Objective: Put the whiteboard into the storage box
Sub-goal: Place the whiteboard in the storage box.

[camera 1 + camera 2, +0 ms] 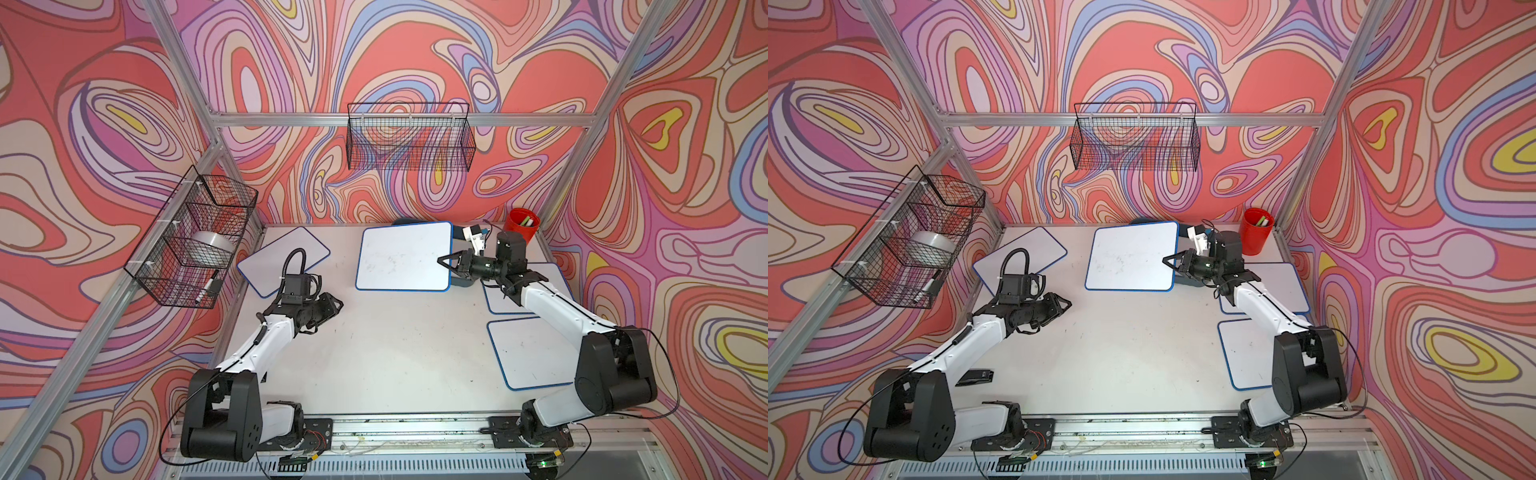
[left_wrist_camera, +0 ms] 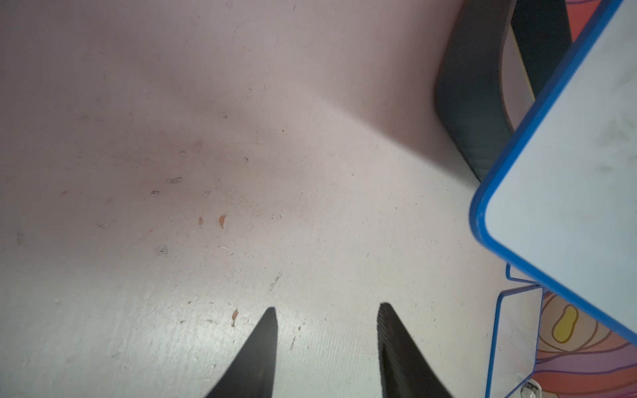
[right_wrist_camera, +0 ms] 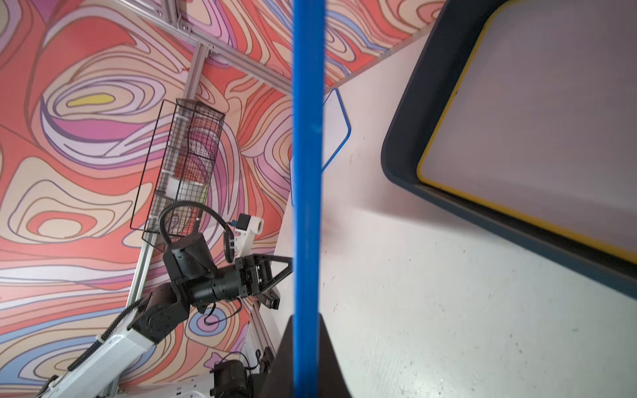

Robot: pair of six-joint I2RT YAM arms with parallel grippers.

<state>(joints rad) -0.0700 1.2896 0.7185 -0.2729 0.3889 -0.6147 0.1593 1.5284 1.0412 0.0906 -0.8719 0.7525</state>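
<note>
Right tool (image 1: 442, 261): we are seeing it pinching the right edge of the whiteboard (image 1: 401, 257), with the jaws closed tight on the blue frame. The edge grip is leaving the flat face free to go down level.
Whiteboard: hanging roughly flat above the storage box (image 3: 403, 120) at the far side of the tabletop (image 1: 395, 353), not in yet.
Storage box: mostly hiding under the board in both top views. The right wrist view is showing a yellow-framed board (image 3: 551, 120) lying inside.
Left tool (image 2: 327, 306): hovering over bare tabletop with its jaws slightly apart, gripping nothing. We are judging it parked clear of the carry.
Next: we are expecting a lowering move squared to the rim, since the fit is looking tight.
</note>
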